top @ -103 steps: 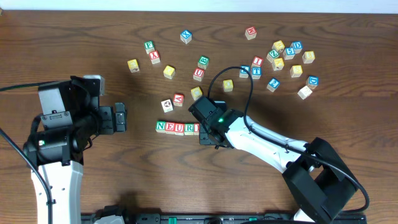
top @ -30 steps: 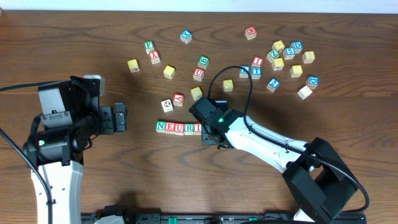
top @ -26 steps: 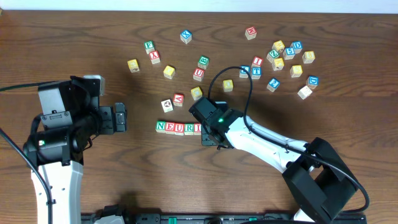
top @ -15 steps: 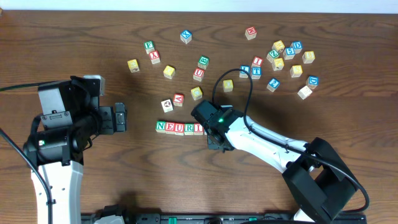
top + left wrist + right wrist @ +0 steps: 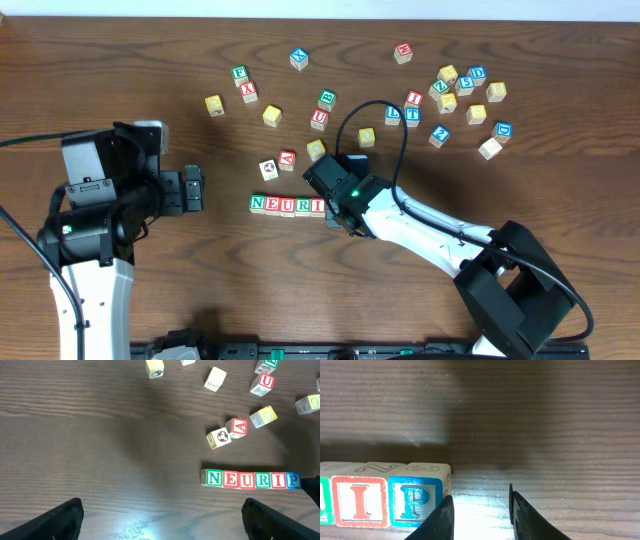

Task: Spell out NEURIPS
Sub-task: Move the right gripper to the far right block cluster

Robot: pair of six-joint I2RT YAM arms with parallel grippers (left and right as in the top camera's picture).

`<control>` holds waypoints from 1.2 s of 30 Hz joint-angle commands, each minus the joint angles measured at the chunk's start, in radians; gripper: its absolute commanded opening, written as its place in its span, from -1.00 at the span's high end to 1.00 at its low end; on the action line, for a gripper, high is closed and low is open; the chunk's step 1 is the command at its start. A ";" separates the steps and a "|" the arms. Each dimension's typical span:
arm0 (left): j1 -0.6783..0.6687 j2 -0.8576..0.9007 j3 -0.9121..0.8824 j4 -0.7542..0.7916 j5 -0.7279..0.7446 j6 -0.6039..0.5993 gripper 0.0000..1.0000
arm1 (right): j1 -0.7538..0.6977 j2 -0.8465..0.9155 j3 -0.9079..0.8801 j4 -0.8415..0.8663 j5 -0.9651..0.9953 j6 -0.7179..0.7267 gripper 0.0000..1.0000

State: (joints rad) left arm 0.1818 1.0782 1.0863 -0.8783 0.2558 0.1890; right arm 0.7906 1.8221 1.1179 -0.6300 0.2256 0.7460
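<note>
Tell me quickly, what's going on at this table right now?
The robot is spelling NEURIPS with wooden cubes. The row reads N-E-U-R-I-P, with the last letter not yet placed. The right gripper sits just past the P cube, its jaws slightly apart and empty. The left gripper hangs wide open off to the side. Loose cubes lie scattered beyond the row.

I see P block [image 5: 415, 501] at row end, I block [image 5: 360, 501] touching its left. My jaws slightly parted, empty, just right of P block, over table [image 5: 545, 420].
</note>
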 commanded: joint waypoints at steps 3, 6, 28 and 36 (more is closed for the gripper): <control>0.003 0.000 0.014 0.000 -0.003 0.016 -0.99 | 0.009 0.005 -0.001 0.000 -0.013 -0.011 0.38; 0.003 0.000 0.014 0.000 -0.003 0.016 -0.98 | 0.009 0.005 -0.001 -0.010 0.014 -0.011 0.38; 0.003 0.000 0.014 0.000 -0.003 0.016 -0.98 | -0.334 -0.004 0.098 -0.318 0.164 -0.083 0.37; 0.003 0.000 0.014 0.000 -0.003 0.016 -0.98 | -0.386 -0.038 0.329 -0.403 0.138 -0.209 0.22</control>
State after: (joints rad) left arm 0.1818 1.0782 1.0863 -0.8776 0.2558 0.1890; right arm 0.4194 1.8206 1.3529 -1.0161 0.3630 0.6106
